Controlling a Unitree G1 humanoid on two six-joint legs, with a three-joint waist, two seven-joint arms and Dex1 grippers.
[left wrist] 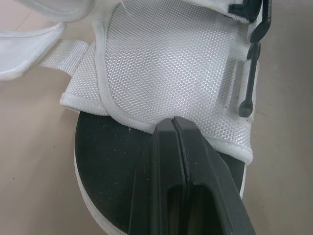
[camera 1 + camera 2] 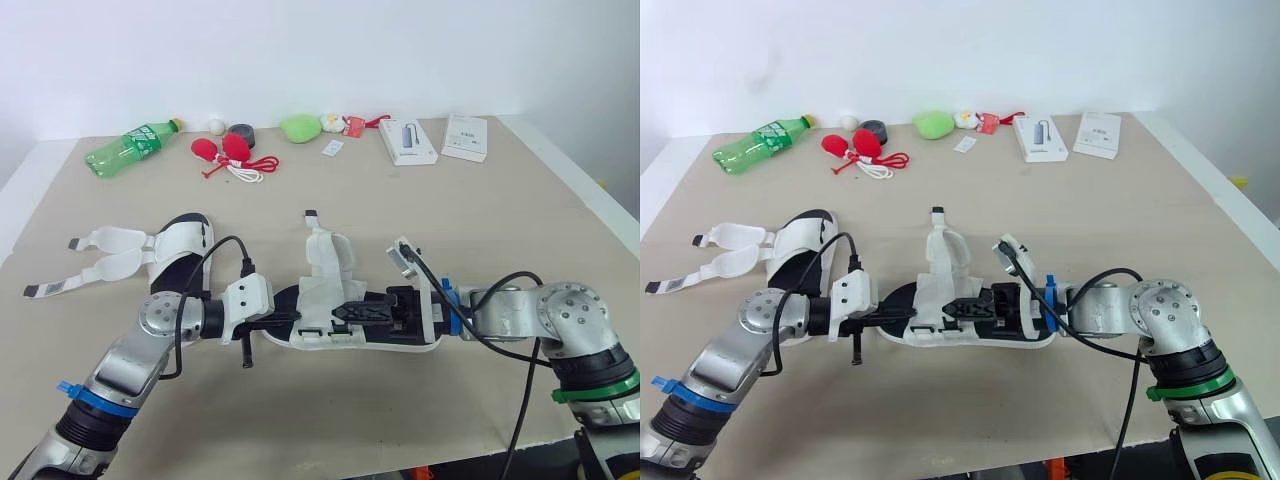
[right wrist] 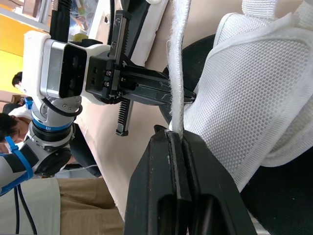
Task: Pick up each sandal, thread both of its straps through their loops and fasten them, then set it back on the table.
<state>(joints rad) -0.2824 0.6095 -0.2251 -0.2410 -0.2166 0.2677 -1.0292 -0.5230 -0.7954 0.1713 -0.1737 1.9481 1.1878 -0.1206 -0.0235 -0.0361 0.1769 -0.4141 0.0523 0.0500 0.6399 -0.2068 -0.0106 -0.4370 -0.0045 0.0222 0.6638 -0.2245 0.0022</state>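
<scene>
The sandal (image 2: 340, 300) lies mid-tabletop (image 2: 500, 220), long axis running left to right (one rounded sole end toward the left arm), left hand (image 1: 174, 122) pinched shut over its footbed, right hand (image 3: 176, 134) clamped on its white strap (image 3: 177, 58).

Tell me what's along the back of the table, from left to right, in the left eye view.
Green plastic bottle → red bulbs with cord → green lump → white box with a device pictured on it → flat white box. The small ball and dark roll overlap the red bulbs, so I left them out.
</scene>
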